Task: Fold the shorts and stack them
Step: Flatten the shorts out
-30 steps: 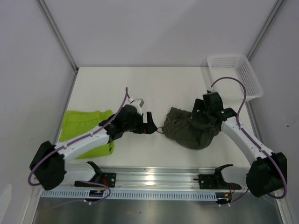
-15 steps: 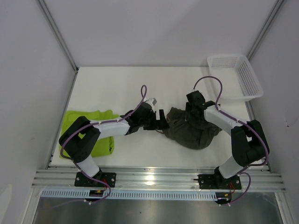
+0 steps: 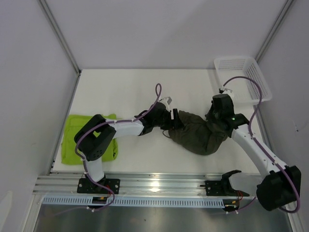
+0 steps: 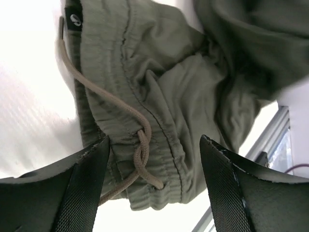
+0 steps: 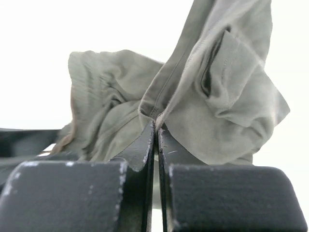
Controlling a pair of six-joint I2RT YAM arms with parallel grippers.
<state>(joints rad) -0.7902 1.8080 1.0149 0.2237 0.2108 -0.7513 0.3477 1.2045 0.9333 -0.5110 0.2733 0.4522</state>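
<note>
**Top, left-wrist and right-wrist views, read left to right.** The lime green shorts point(image 3: 70, 145) lie flat and smooth at the left edge of the white table point(image 3: 125, 92), partly under the left arm's elbow. The left gripper point(image 3: 175, 121) reaches across to the olive-grey shorts point(image 3: 198, 137), a crumpled, matte woven heap right of centre. In its wrist view the ribbed black fingers point(image 4: 82, 193) stand apart on either side of the gathered elastic waistband, where a tan knotted drawstring point(image 4: 120, 111) crosses the cloth. The right gripper point(image 3: 216, 117) sits on the heap's upper right. Its wrist view shows the jaws pressed together, pinching a stitched fold of the olive cloth at the tips point(image 5: 155, 133). A white plastic mesh basket point(image 3: 251, 79) stands at the far right corner.

A second ago the left gripper stood clear of the waistband, which it has now reached. The right jaws, then apart, have since closed. The lime pair has not moved.
</note>
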